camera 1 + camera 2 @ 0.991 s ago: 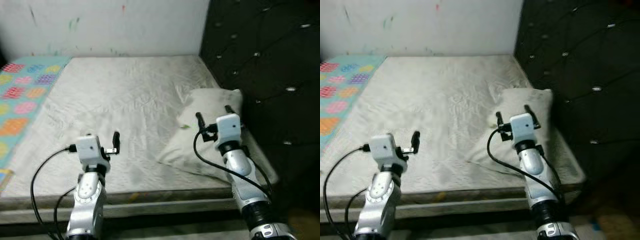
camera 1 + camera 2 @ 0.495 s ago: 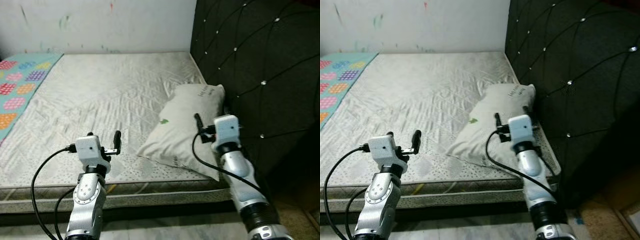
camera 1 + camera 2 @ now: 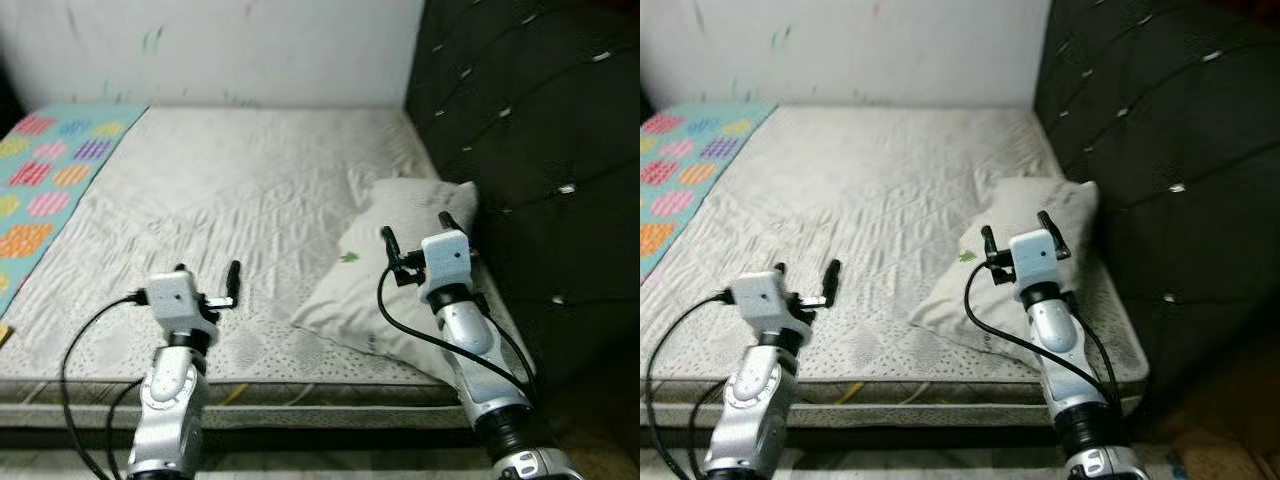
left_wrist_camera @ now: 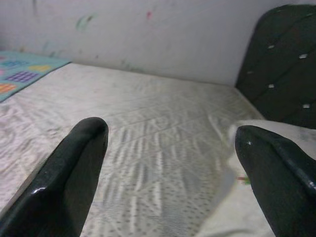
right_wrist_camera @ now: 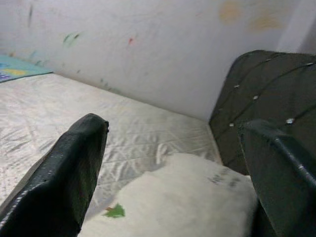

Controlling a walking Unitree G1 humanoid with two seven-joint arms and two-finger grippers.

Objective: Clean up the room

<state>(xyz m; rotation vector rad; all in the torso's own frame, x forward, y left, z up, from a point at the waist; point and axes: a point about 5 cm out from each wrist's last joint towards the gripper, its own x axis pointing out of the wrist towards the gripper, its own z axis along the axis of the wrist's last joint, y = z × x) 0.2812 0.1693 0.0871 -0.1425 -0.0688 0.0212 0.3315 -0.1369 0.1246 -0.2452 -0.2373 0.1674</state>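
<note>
Right hand (image 3: 417, 232) spread wide, empty, hovering over white pillow (image 3: 400, 265). Left hand (image 3: 210, 285) also spread, empty, above bare mattress (image 3: 230, 200) near front edge. Pillow at mattress's right end, beside dark tufted headboard (image 3: 530, 130). Colourful blanket (image 3: 50, 190) far left.

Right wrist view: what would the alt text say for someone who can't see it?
A white pillow lies on a bare quilted mattress beside a dark tufted headboard, seen between the right gripper's two open black fingers. A scuffed white wall stands behind.

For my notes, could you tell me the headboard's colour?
Black, button-tufted headboard; left eye view shows it best.
</note>
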